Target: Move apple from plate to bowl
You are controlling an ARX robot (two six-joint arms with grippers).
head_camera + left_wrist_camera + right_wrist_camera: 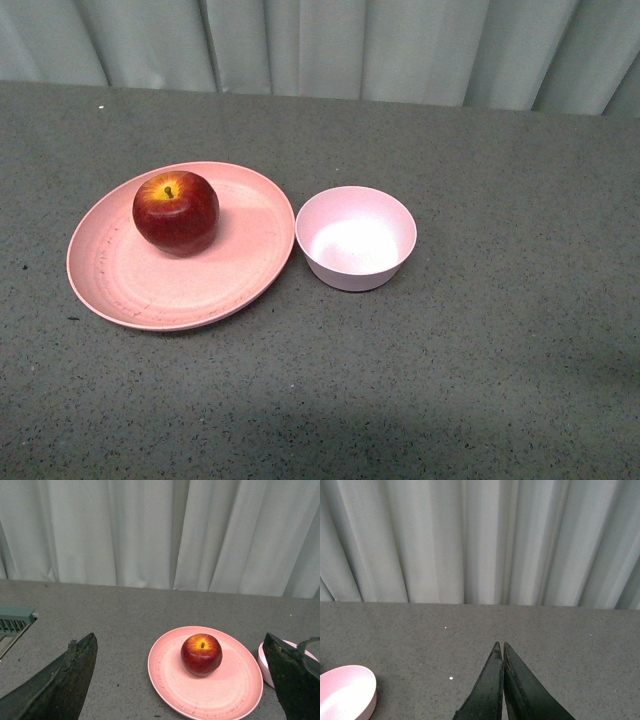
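Pre-grasp: apple (176, 212) on plate (200, 290), stem up, nothing held.
My left gripper (180, 637) is spread wide and empty, with the apple framed between its fingers (75, 670). My right gripper (499, 647) is pinched together, empty. The bowl (350, 275) sits vacant just beside the plate. Recommended: descend centred, clamp the widest girth, and lift clear of the bowl's rim.

Left claw (179, 636): jaws spread wide, its two dark fingers (65, 680) well apart, raised above the worktop (125, 610) and pointing about level over it. Right claw (500, 646): both fingers pressed together tip to tip, gripping nothing, likewise raised over the worktop.
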